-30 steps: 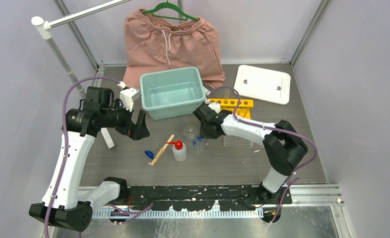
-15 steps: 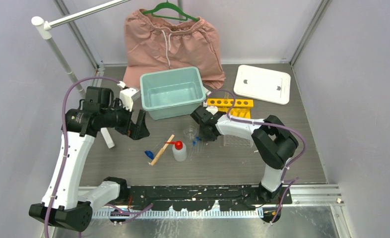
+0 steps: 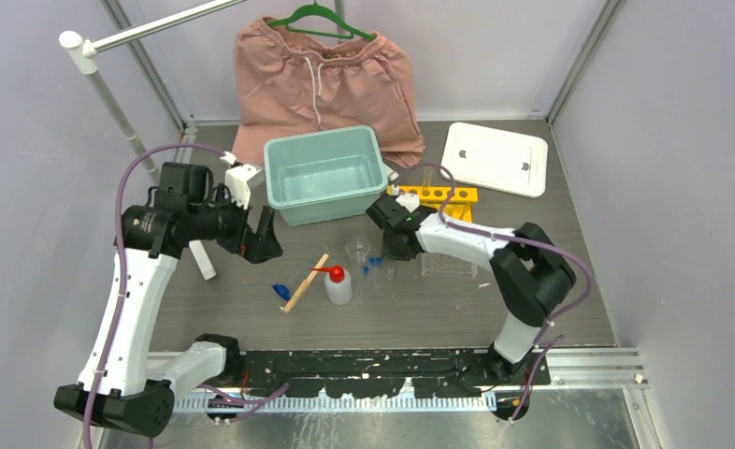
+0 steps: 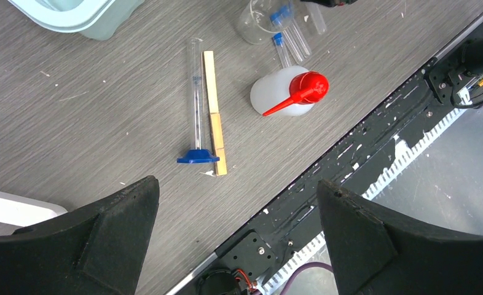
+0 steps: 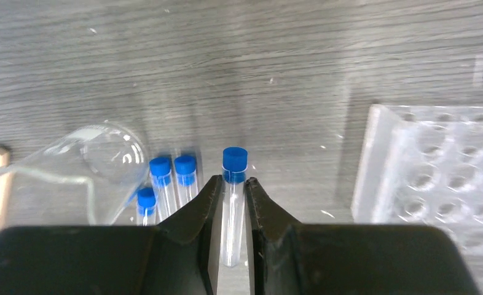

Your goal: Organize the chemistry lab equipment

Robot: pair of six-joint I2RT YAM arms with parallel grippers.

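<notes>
My right gripper (image 5: 233, 181) is shut on a clear blue-capped tube (image 5: 234, 161), whose cap pokes out past the fingertips just above the table. Three more capped tubes (image 5: 161, 175) lie to its left beside the tiny clear beaker (image 5: 107, 153). The clear rack (image 5: 435, 184) stands to the right. From above, the right gripper (image 3: 389, 251) is low between the beaker (image 3: 357, 249) and the clear rack (image 3: 448, 266). My left gripper (image 4: 236, 184) hangs open and empty, high over the squeeze bottle (image 4: 282, 98), the wooden stick (image 4: 214, 120) and the small blue piece (image 4: 196, 157).
The teal bin (image 3: 326, 175) stands behind the equipment, with the yellow rack (image 3: 434, 196) to its right and the white lid (image 3: 495, 157) at back right. Pink shorts (image 3: 322, 84) hang on the back wall. A white post (image 3: 201, 260) lies under the left arm.
The right gripper's jaws have narrowed onto the blue-capped tube and its arm shifted slightly. The left arm has stayed still and open.
</notes>
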